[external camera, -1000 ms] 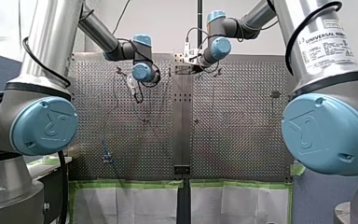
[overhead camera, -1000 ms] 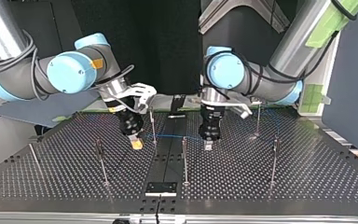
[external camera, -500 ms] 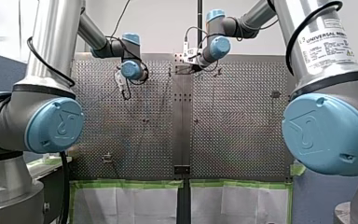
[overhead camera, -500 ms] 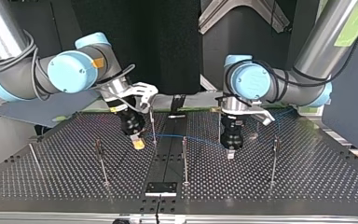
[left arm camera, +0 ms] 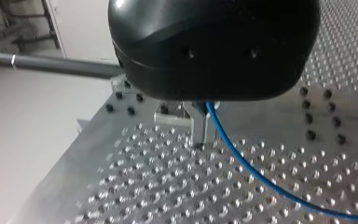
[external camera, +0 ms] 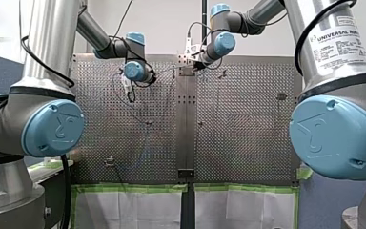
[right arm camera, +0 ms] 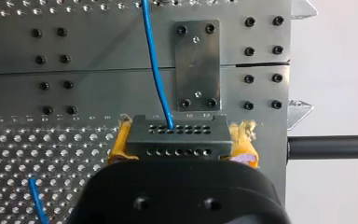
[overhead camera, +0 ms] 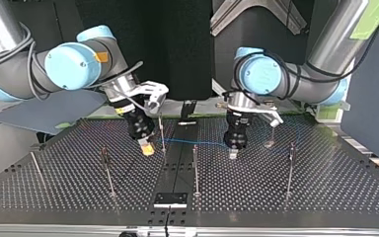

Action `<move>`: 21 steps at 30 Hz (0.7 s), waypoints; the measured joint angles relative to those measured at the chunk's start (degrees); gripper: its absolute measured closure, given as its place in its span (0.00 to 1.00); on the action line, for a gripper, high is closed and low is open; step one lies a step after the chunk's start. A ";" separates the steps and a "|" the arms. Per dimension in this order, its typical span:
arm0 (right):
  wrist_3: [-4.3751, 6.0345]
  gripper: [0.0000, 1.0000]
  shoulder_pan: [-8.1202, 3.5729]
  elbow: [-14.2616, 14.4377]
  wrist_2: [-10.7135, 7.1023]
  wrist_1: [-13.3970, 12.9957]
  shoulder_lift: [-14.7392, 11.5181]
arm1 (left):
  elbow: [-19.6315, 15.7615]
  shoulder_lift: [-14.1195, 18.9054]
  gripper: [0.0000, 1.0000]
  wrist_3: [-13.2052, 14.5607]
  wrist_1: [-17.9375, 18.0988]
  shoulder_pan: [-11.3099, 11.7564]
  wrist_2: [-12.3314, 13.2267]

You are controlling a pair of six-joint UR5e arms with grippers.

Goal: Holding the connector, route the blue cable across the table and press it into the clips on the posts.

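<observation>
my right pincer (right arm camera: 181,142) is clamped on the grey connector (right arm camera: 177,130), with its yellow pads (right arm camera: 120,142) pressing on both ends. the blue cable (right arm camera: 154,60) leaves the connector's face and runs away over the perforated table (right arm camera: 51,140). in the top view the cable stretches low above the table, past a thin post (overhead camera: 162,136), to my left pincer (overhead camera: 233,154). in the left wrist view that pincer's metal fingers (left arm camera: 199,126) are closed narrowly just above the table, pinching the cable, which trails off to one side.
</observation>
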 joint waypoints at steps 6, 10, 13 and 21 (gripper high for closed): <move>0.13 1.00 -0.04 0.18 0.00 -0.02 0.04 | -0.09 0.01 1.00 -0.29 1.63 -0.31 0.45; 0.18 1.00 -0.34 0.19 0.02 -0.06 0.23 | -0.07 0.01 1.00 -0.46 3.20 -0.35 0.66; 0.20 1.00 -0.57 0.20 0.02 -0.13 0.41 | 0.02 -0.02 1.00 -0.62 3.84 -0.36 0.72; 0.27 1.00 -1.30 0.20 0.03 -0.30 0.88 | 0.71 -0.91 1.00 -1.06 4.24 -0.41 1.22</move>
